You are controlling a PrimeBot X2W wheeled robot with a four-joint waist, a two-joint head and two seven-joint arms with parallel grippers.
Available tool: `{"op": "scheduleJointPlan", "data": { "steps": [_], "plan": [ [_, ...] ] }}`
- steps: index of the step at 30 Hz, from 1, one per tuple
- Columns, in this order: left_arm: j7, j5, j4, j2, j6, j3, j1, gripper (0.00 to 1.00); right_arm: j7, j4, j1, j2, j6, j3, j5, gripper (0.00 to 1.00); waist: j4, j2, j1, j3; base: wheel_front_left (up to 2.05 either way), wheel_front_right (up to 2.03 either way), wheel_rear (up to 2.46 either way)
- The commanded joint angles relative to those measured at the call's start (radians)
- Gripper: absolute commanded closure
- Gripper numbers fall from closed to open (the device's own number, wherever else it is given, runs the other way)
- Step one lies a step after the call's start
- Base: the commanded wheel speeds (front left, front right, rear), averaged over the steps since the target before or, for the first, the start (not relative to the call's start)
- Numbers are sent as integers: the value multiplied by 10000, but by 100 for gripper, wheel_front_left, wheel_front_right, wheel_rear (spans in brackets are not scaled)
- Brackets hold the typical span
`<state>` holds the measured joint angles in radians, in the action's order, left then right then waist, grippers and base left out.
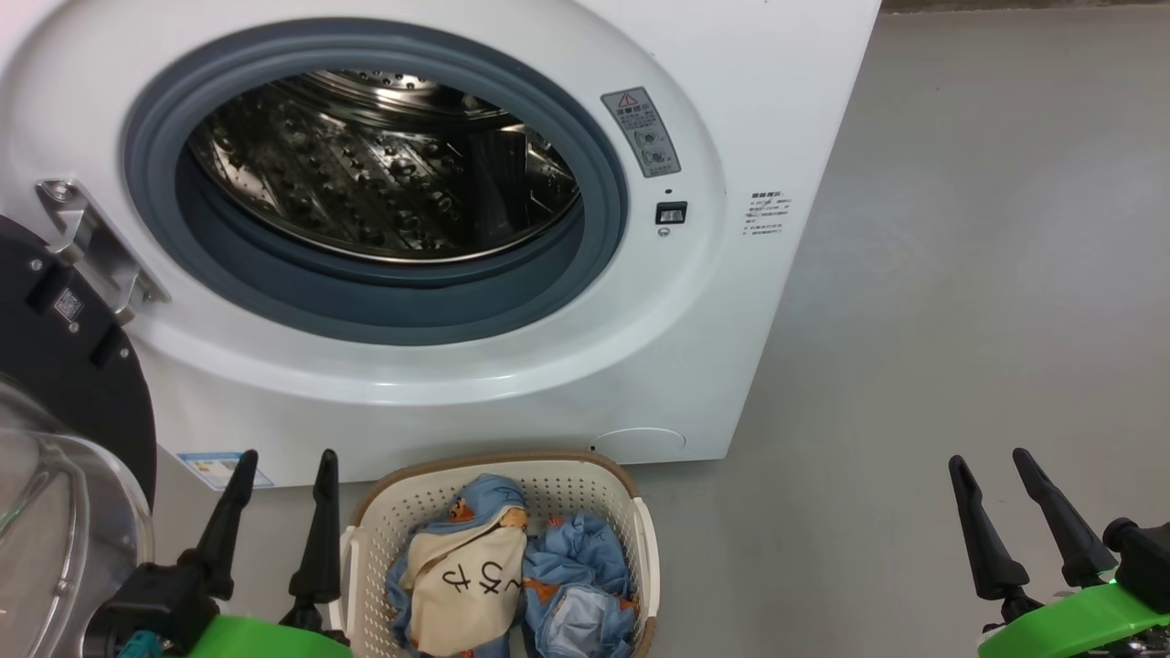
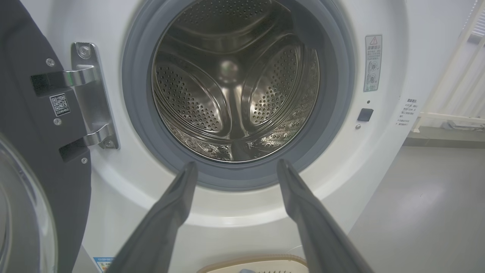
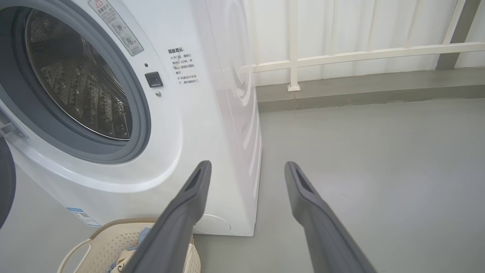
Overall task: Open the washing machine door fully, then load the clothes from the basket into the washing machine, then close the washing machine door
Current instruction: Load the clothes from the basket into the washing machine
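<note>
Loading step: washing machine door (image 1: 64, 366) swung open; clothes (image 1: 512, 567) heaped in basket (image 1: 631, 498) before drum (image 1: 384, 164).
The left gripper (image 1: 287, 457) and right gripper (image 1: 988, 457) are spread wide, empty; left is best lowered onto the pile, rim avoided.

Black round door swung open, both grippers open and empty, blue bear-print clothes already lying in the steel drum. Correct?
Not quite: the light-blue bear-print clothes lie in the cream perforated plastic basket before the white washing machine; the steel drum holds none, as the head and left wrist views show. The rest holds.
</note>
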<state>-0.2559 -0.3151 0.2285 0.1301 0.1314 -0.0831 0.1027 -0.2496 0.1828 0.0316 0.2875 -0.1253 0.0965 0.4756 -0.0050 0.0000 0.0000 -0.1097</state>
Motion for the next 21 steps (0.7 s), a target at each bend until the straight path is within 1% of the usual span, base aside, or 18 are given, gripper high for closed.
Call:
{"op": "scheduleJointPlan", "data": {
  "steps": [1,11,21],
  "plan": [
    [-59,-51,-139,118,-8,328,181,0,-122,-252,-47,207,-54,173,-58,0,-2,0,0,-1,0,0,0],
    [-59,5,671,-170,-8,139,74,0,-122,-241,-38,177,-54,259,-52,0,-64,0,0,10,0,0,0],
    [-59,411,2463,-624,-15,-355,400,0,-122,-272,-241,107,-54,369,-51,0,-273,0,0,-329,0,0,0]
  ]
}}
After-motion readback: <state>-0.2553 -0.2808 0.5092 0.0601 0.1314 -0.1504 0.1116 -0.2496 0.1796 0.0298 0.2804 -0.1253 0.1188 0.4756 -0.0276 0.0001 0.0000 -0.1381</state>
